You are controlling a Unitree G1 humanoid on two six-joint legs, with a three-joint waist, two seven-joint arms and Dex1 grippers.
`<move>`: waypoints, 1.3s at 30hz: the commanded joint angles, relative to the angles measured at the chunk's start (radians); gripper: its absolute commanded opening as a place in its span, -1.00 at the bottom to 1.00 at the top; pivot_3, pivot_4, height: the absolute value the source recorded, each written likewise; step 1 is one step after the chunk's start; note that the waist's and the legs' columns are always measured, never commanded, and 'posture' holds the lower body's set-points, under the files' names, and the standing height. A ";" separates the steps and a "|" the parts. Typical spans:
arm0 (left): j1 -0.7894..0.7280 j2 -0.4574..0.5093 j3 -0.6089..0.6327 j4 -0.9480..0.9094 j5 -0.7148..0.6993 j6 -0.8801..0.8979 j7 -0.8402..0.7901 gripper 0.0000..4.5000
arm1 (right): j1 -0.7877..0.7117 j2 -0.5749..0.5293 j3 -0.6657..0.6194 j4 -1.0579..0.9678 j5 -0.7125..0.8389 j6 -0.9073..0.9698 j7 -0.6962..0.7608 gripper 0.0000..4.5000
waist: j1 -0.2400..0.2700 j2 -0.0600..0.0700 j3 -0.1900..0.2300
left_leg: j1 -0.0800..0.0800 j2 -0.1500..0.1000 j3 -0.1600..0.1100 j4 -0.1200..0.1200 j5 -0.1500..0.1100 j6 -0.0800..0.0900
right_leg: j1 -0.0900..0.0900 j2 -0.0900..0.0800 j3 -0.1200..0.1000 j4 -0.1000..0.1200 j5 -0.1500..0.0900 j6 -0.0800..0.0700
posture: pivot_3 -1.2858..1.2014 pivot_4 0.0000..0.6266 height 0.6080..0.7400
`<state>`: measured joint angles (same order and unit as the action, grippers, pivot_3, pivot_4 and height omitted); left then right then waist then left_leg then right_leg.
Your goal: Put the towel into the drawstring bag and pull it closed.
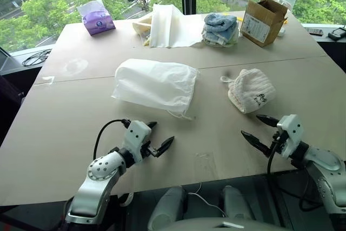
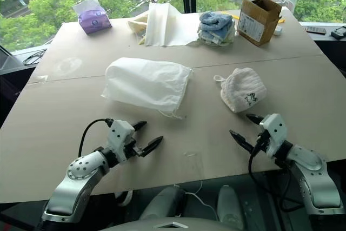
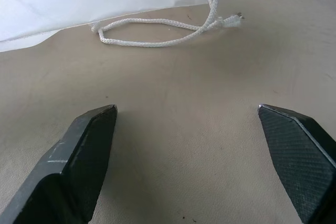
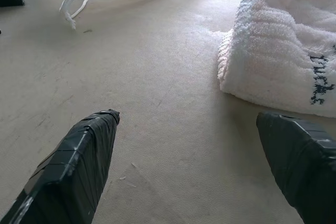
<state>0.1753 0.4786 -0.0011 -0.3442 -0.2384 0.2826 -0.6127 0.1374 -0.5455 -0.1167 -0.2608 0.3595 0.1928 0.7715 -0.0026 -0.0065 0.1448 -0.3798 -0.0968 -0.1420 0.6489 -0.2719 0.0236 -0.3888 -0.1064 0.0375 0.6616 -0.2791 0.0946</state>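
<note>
Currently, no step of the task appears complete. The towel (image 1: 251, 97) lies bunched on the desk (image 1: 70, 128), on the robot's right side, with its dark logo facing up and its short loop at the edge nearest the bag. The drawstring bag (image 1: 155, 85) lies flat near the centre of the desk, well apart from the towel, with bare desk between them. Its gathered mouth points toward the towel, and its cords (image 3: 157, 30) trail loose on the desk at the near corner (slack, not pulled).

Gripper status:
- The left gripper (image 1: 160, 136) hovers above the near part of the desk, just short of the bag's cord end. Its fingers are spread wide and grasp nothing.
- The right gripper (image 1: 260, 129) hovers close in front of the towel. Its fingers are likewise released and touch nothing; the right wrist view shows the towel just beyond one fingertip.

Remaining work, as judged from this layout:
1. Grasp the towel.
2. Open the bag's mouth.
3. Insert the towel fully.
4. Pull the cords to close the bag.

The box, tissue pack and folded cloths at the far edge play no part.
</note>
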 commanded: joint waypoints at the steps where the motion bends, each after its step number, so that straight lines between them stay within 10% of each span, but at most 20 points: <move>1: 0.012 -0.002 -0.024 -0.031 -0.008 0.012 -0.010 0.96 | -0.006 -0.011 -0.020 -0.006 0.004 -0.039 0.017 1.00 | 0.000 0.000 0.000 | 0.000 0.000 0.000 0.000 0.000 0.000 | 0.000 0.000 0.000 0.000 0.000 0.000 | 0.03 -0.52 1.00; 24: 0.043 0.008 0.005 -0.174 -0.100 0.074 -0.054 0.96 | -0.003 -0.013 -0.025 -0.010 0.019 -0.060 0.035 1.00 | 0.004 -0.001 0.002 | 0.000 0.000 0.000 0.000 0.001 -0.001 | 0.000 0.000 0.000 0.000 0.000 0.000 | 0.03 -0.52 1.00; 39: -0.480 -0.163 -0.265 0.001 0.189 0.189 0.225 0.96 | -0.074 -0.023 -0.007 -0.151 0.090 0.047 0.021 1.00 | 0.015 -0.002 0.003 | -0.002 -0.001 -0.003 0.003 0.001 -0.002 | 0.001 0.000 -0.003 0.000 0.000 0.000 | 0.03 -0.52 1.00</move>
<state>-0.2810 0.3277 -0.2341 -0.3477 -0.1034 0.4780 -0.4292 0.0776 -0.5556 -0.0976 -0.3539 0.4232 0.2294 0.7987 0.0122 -0.0084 0.1480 -0.3817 -0.0980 -0.1450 0.6518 -0.2708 0.0217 -0.3880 -0.1061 0.0338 0.6619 -0.2790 0.0948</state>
